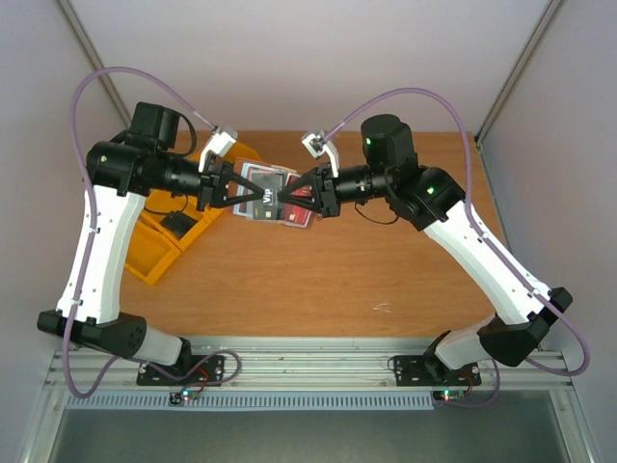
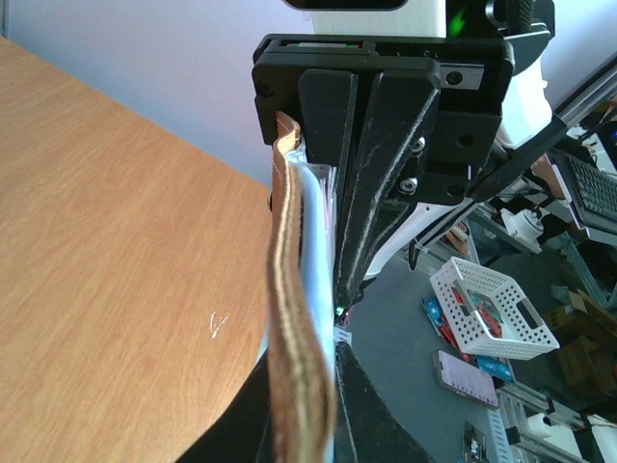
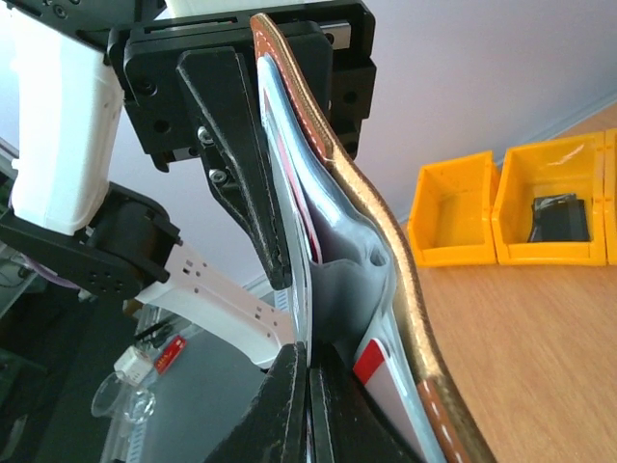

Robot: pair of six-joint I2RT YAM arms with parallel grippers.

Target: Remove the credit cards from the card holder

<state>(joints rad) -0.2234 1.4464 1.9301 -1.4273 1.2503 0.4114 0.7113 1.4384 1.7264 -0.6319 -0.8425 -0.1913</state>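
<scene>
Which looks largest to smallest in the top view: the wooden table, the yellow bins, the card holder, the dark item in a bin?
1. wooden table
2. yellow bins, partly hidden by the left arm
3. card holder, raised nearer the camera
4. dark item

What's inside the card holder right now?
Red credit cards show in the card holder pockets; the left gripper and right gripper cover part, so the count is hidden.

A brown wallet [image 2: 289, 318] is held face-up over the wooden table [image 2: 116, 251], pinched by the left gripper [image 2: 304, 439] from one side and by the right gripper [image 2: 344, 282] from the other.
</scene>
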